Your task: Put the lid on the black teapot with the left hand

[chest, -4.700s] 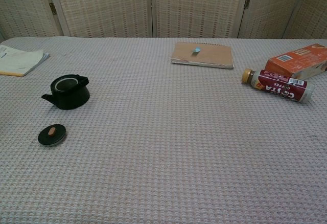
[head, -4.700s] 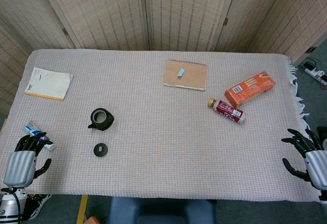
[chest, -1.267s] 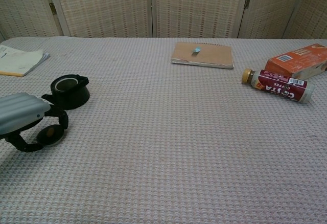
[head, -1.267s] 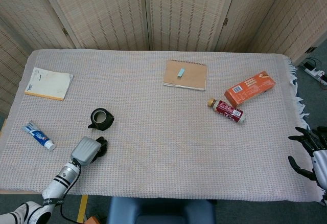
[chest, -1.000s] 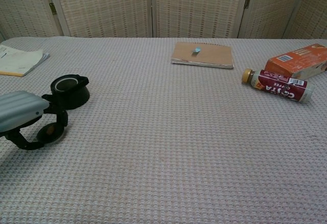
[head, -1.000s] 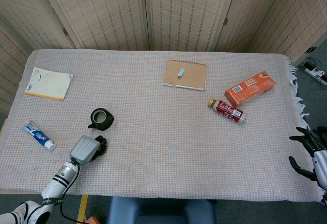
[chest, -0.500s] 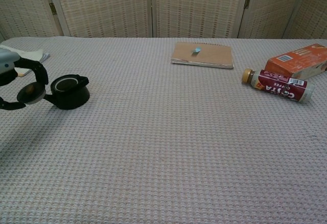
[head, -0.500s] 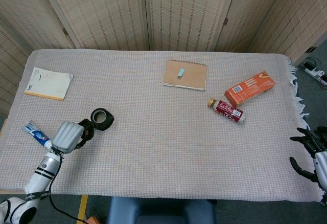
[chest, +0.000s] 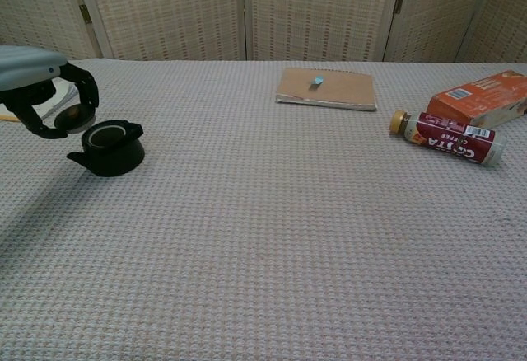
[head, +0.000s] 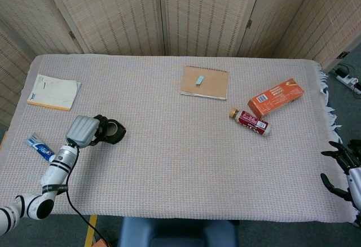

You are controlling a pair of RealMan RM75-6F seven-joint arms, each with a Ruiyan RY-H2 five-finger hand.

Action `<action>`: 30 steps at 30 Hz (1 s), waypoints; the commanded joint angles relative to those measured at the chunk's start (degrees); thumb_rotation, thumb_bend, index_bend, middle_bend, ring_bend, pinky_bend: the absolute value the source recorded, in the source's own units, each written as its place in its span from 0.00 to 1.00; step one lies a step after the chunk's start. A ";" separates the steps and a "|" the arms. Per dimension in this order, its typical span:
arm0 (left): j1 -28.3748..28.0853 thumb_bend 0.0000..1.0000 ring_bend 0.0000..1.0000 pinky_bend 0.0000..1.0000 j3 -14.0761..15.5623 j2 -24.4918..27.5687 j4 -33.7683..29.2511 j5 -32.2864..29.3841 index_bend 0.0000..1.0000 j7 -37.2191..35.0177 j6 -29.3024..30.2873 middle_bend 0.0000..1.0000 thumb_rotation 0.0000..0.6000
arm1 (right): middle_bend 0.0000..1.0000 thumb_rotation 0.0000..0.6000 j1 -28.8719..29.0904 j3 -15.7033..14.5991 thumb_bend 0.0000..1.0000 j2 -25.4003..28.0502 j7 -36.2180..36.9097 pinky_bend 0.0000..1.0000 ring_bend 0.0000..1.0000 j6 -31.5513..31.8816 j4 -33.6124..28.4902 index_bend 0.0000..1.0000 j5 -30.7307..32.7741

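Left hand (chest: 41,89) pinching lid (chest: 71,115) just above teapot (chest: 109,147) near table's (head: 169,168) left edge, lid clearly visible only in chest view, head view alone shows toothpaste (head: 40,148) beside wrist, right hand (head: 345,171) spread off right edge.

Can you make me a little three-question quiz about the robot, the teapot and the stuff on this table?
1. True or false: the lid already sits on the black teapot.
2. Which hand holds the lid: A left hand, B right hand?
3. Fill in: the small blue thing lies on the brown ____.

Key: 1 false, the fingers hold it in the air, up and to the left of the pot's opening. 2 A. 3 notebook.
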 commanded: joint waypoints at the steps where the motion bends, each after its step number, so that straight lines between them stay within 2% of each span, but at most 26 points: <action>1: -2.14 0.25 0.84 0.73 -0.60 -2.08 3.35 -3.64 0.44 1.35 -3.32 0.40 1.00 | 0.18 1.00 -0.09 -0.03 0.37 -0.04 0.07 0.11 0.27 -0.13 0.14 0.28 0.20; 8: -4.24 0.25 0.84 0.73 -0.34 -3.99 6.04 -8.29 0.44 3.45 -5.72 0.40 1.00 | 0.18 1.00 -0.16 0.08 0.37 -0.12 0.26 0.11 0.27 -0.34 0.39 0.28 0.56; 21: -6.16 0.25 0.84 0.73 0.25 -4.52 5.61 -10.24 0.43 4.47 -5.49 0.40 1.00 | 0.18 1.00 -0.13 0.20 0.37 -0.16 0.46 0.11 0.27 -0.59 0.56 0.28 0.72; 30: -7.58 0.25 0.83 0.73 0.96 -4.15 4.78 -13.93 0.35 6.85 -6.35 0.35 1.00 | 0.18 1.00 -0.35 0.26 0.37 -0.19 0.78 0.11 0.27 -0.39 0.83 0.28 0.85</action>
